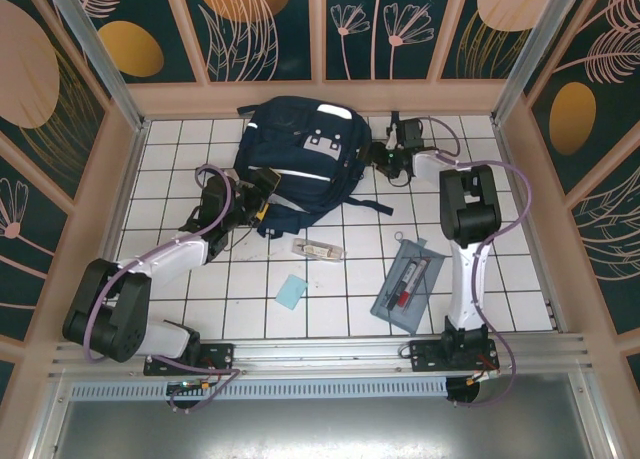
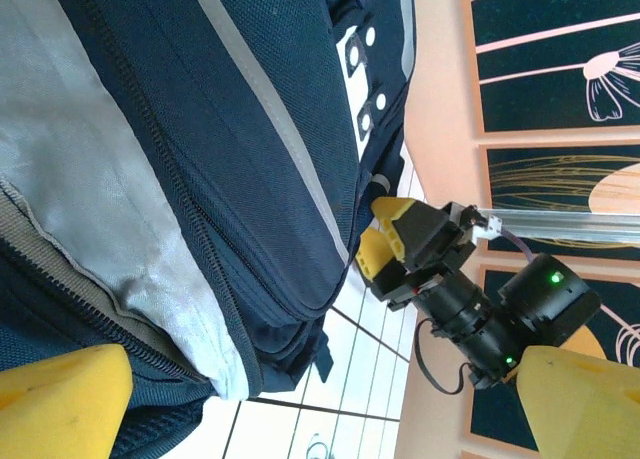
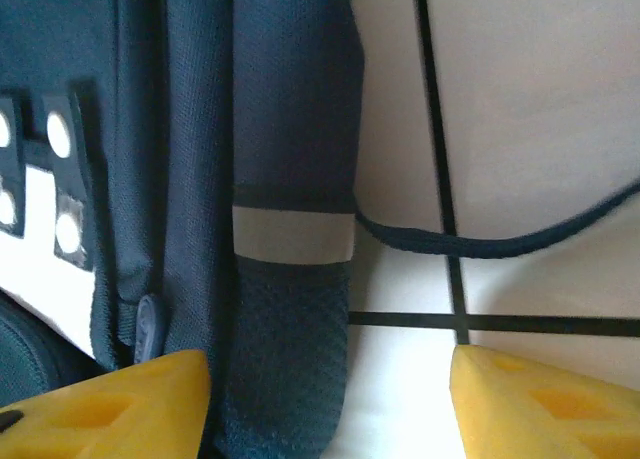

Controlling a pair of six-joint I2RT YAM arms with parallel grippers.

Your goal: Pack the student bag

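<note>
Loosely between right jaws, student bag (image 3: 290, 109) strap — jaws apart.

My left arm (image 1: 165, 254) reaches forward and to the right from its base, with the forearm lying low and the wrist turned inward. My left gripper (image 1: 262, 191) is spread wide, and its yellow fingertips (image 2: 60, 404) sit at opposite bottom corners of the wrist view. My right arm (image 1: 462, 214) rises from its base, bends at the elbow and stretches forward and left. My right gripper (image 1: 386, 155) points left with its jaws apart, the yellow fingertips (image 3: 110, 404) well separated.
</note>
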